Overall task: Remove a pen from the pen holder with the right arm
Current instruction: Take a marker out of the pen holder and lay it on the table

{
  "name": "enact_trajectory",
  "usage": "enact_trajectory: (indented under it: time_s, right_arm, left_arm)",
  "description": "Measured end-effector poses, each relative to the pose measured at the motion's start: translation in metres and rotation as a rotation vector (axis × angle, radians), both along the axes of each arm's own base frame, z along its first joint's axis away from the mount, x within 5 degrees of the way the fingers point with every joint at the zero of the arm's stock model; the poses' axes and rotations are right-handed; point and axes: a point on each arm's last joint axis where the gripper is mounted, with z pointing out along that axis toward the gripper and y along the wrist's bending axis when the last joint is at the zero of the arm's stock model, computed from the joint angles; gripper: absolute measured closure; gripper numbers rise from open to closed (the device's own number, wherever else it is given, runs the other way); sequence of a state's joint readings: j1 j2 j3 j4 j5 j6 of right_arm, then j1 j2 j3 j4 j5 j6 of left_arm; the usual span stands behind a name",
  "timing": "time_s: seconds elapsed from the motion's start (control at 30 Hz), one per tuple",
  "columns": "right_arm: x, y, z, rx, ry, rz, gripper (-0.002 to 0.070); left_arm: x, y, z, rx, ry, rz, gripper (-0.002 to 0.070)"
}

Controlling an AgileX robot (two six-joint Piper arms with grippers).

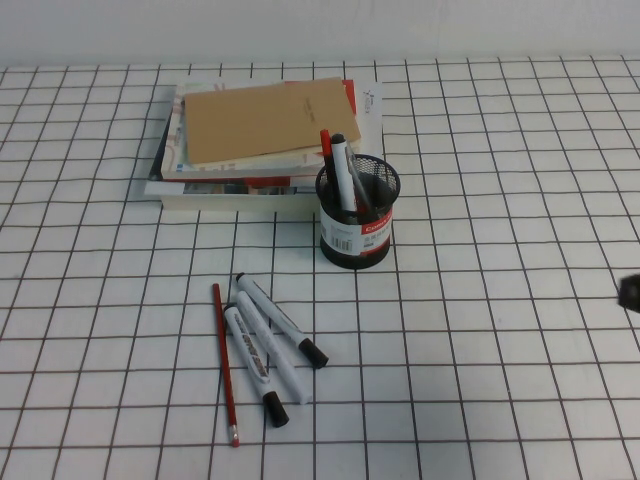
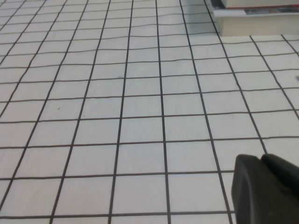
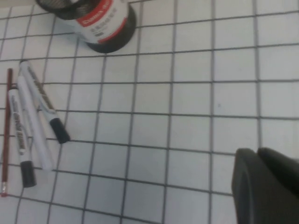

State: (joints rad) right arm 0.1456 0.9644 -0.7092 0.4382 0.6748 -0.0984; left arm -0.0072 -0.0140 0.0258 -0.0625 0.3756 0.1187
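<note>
**Pen holder** (image 1: pixel 356 228): black mesh, upright at mid-table (image 1: pixel 480 380), holding a grey marker (image 1: pixel 343 172) and a red pen (image 1: pixel 326 150). The book stack (image 1: pixel 262 140) is just behind. Three markers (image 1: pixel 270 350) and a red pencil (image 1: pixel 225 362) lie in front. The right gripper (image 1: pixel 630 292) is well apart to the right, fingers closed and empty. The left gripper (image 2: pixel 261 161) is over bare table, fingers together.

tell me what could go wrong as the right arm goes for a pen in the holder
1. The right gripper is shut and off to the right of the pen holder; it must open first.
2. The marker and red pen lean close together in the holder, so it may catch both or tip the cup.
The left gripper hangs over the checked cloth, no threat.
</note>
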Motion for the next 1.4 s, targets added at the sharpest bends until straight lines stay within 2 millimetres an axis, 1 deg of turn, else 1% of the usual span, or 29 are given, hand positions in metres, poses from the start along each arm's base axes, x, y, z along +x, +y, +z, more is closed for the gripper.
enact_trajectory:
  time_s: [0.1, 0.2, 0.3, 0.37, 0.47, 0.5, 0.57, 0.63, 0.73, 0.8, 0.9, 1.0, 1.2, 1.4]
  right_arm:
    - [0.026, 0.028, 0.002, -0.003, -0.013, 0.093, 0.0692]
    - [0.048, 0.064, 0.005, -0.002, -0.057, 0.185, 0.0692]
    - [0.069, 0.106, 0.005, -0.013, -0.123, 0.286, 0.0692]
    - [0.082, 0.133, 0.001, -0.025, -0.167, 0.341, 0.0692]
    - [0.100, 0.164, -0.008, -0.028, -0.234, 0.366, 0.0685]
    - [0.105, 0.171, -0.014, -0.032, -0.245, 0.367, 0.0676]
    - [0.114, 0.183, -0.022, -0.026, -0.282, 0.352, 0.0633]
    - [0.121, 0.189, -0.028, -0.022, -0.320, 0.330, 0.0569]
    - [0.132, 0.193, -0.034, -0.022, -0.400, 0.282, 0.0457]
    - [0.139, 0.194, -0.037, -0.037, -0.465, 0.259, 0.0415]
    - [0.147, 0.195, -0.045, -0.058, -0.529, 0.230, 0.0395]
    - [0.153, 0.196, -0.052, -0.068, -0.567, 0.205, 0.0389]
    - [0.160, 0.198, -0.067, -0.088, -0.577, 0.188, 0.0387]
    - [0.162, 0.200, -0.073, -0.095, -0.570, 0.188, 0.0387]
  left_arm:
    - [0.000, 0.000, 0.000, 0.000, 0.000, 0.000, 0.0680]
    - [0.000, 0.000, 0.000, 0.000, 0.000, 0.000, 0.0680]
    - [0.000, 0.000, 0.000, 0.000, 0.000, 0.000, 0.0680]
    - [0.000, 0.000, 0.000, 0.000, 0.000, 0.000, 0.0680]
    - [0.000, 0.000, 0.000, 0.000, 0.000, 0.000, 0.0680]
    - [0.000, 0.000, 0.000, 0.000, 0.000, 0.000, 0.0680]
    - [0.000, 0.000, 0.000, 0.000, 0.000, 0.000, 0.0680]
    - [0.000, 0.000, 0.000, 0.000, 0.000, 0.000, 0.0680]
    - [0.000, 0.000, 0.000, 0.000, 0.000, 0.000, 0.0680]
    - [0.000, 0.000, 0.000, 0.000, 0.000, 0.000, 0.0680]
    - [0.000, 0.000, 0.000, 0.000, 0.000, 0.000, 0.0679]
    - [0.000, 0.000, 0.000, 0.000, 0.000, 0.000, 0.0679]
    - [0.000, 0.000, 0.000, 0.000, 0.000, 0.000, 0.0680]
    - [0.000, 0.000, 0.000, 0.000, 0.000, 0.000, 0.0679]
